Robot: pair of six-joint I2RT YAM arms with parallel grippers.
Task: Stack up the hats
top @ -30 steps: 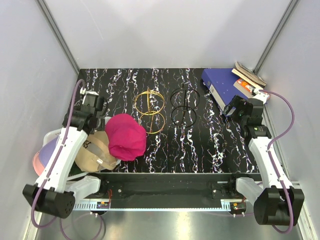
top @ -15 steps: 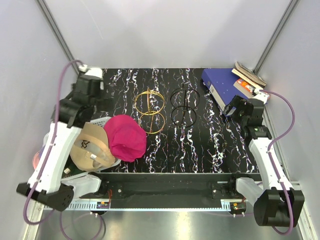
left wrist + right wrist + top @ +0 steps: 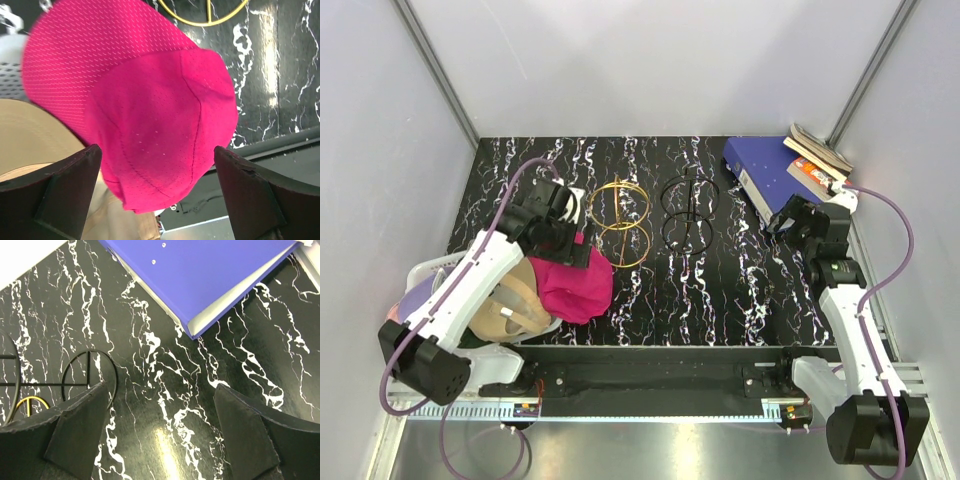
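A magenta hat (image 3: 578, 287) lies at the table's near left, its edge overlapping a tan hat (image 3: 510, 303). Left of them, partly behind my left arm, show a lavender hat (image 3: 416, 294) and a light pink hat (image 3: 392, 322). My left gripper (image 3: 558, 222) hovers open just over the far side of the magenta hat. In the left wrist view the magenta hat (image 3: 145, 105) fills the space ahead of the open left gripper (image 3: 160, 200), apart from both fingers, with the tan hat (image 3: 27, 132) at the lower left. My right gripper (image 3: 794, 214) stands open over bare table (image 3: 165, 405).
Gold wire rings (image 3: 620, 220) and black wire rings (image 3: 688, 212) stand mid-table. A blue binder (image 3: 762, 170) and books (image 3: 818, 155) lie at the back right. A white mesh basket (image 3: 12, 65) sits under the hats at the left. White walls enclose the table.
My left arm moved away from the hats to the back left, then swung right and now hangs over the magenta hat, jaws wider. The right arm barely moved.
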